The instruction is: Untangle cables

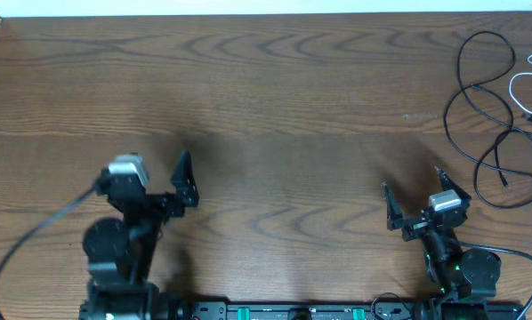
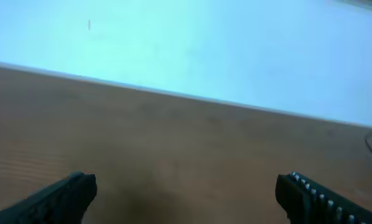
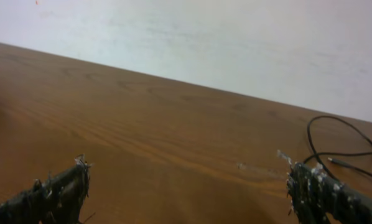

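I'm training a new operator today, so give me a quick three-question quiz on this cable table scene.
1. True or false: the long thin black cable lies apart from the right pincer.
2. In the overhead view, where on the brown wooden table does the thin white cable lie? A: the robot's left edge. B: the centre. C: the robot's right edge.
3. Fill in: the jaws of the left pincer stand ____, with nothing between them.

Key: 1 true; 2 C; 3 open.
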Robot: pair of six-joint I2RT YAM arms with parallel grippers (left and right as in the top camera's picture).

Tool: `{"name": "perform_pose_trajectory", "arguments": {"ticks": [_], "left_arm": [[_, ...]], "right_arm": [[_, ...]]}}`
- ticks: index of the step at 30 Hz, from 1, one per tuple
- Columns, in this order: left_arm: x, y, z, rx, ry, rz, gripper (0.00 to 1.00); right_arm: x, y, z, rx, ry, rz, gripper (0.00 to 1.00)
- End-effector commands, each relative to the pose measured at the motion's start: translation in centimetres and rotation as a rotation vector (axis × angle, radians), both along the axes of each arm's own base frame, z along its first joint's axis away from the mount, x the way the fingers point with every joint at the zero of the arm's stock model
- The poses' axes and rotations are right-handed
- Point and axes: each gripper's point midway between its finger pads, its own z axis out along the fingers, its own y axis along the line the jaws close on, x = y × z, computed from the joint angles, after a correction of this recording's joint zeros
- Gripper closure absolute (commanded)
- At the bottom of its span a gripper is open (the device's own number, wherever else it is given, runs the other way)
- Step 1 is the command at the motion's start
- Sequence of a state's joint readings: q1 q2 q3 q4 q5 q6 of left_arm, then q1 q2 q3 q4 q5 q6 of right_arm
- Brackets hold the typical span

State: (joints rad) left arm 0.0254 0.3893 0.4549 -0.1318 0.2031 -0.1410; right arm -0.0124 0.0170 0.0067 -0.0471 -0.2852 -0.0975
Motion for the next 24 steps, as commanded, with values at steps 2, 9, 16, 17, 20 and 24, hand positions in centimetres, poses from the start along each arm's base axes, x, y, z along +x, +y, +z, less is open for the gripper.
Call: {"name": "perform_pose_trajectory", "arguments": {"ticks": [2,9,16,17,20,24], "left_arm": [[-0.4,0.4,-3.3,0.048,-0.059,0.016,0.02],[-0.4,0.6,-7.0,0.075,-0.105,0.058,0.02],[-0.5,0.5,-9.4,0.206,-0.084,0.052,0.02],[-0.6,0.5,-9.8,0.218,-0.082,0.050,0.02],[-0.8,0.8,-10.3,0.237,-0.064,0.065,0.02],[-1.3,1.0,-10.4,0.241,-0.062,0.070,0.02]], "right_arm": [[-0.1,0.3,-0.1,0.007,0.003,0.017,0.01],[-0.1,0.3,-0.1,0.007,0.003,0.017,0.01],[-0.1,0.3,-0.1,0.007,0.003,0.017,0.01],[-0.1,0.3,-0.1,0.007,0.003,0.017,0.01],[-0.1,0.3,-0.1,0.007,0.003,0.017,0.01],[-0.1,0.3,-0.1,0.007,0.003,0.017,0.01]]}}
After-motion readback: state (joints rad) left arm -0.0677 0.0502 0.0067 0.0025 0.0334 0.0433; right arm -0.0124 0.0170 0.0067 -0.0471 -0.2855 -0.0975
